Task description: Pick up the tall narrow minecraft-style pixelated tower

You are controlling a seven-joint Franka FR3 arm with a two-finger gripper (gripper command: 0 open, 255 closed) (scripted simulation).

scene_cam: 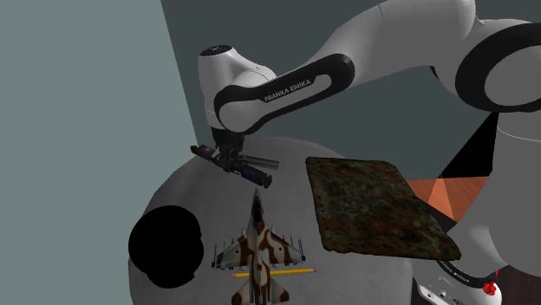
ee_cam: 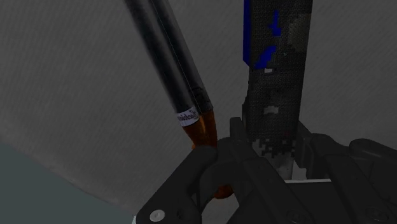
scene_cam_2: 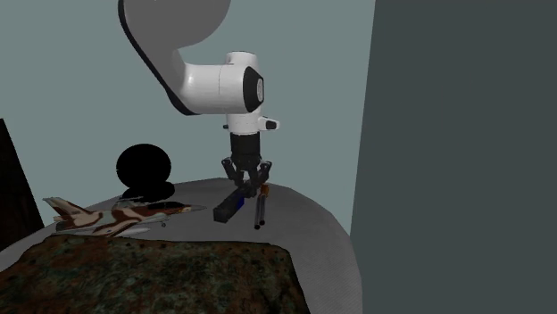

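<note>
The claw (ee_cam: 273,145) is down low on the round grey counter (scene_cam: 364,279). It is closed in narrow, with the tower (ee_cam: 277,76) caught between its two black fingers (ee_cam: 236,137). In the wrist view the fingers look tight on both sides of the tower, one finger on each side, so I think the claw has hold of it.

The tower is dark with blue patches, and it is lying down flat, not standing up. Its middle part sits inside the claw. The rest of it pokes straight out on both sides of the claw. So the long way of the tower points forward, and the fingers squeeze across the thin way. That is the good way to hold a long thin thing.

Right beside the tower, just outside one finger, lie two dark rods (ee_cam: 181,83) with a brown end. They point nearly the same way as the tower and look very close to that finger.

I cannot tell if the tower is off the counter yet. I think the next move is to go straight up. The claw holds the tower near its middle, so it should stay fairly level.
</note>
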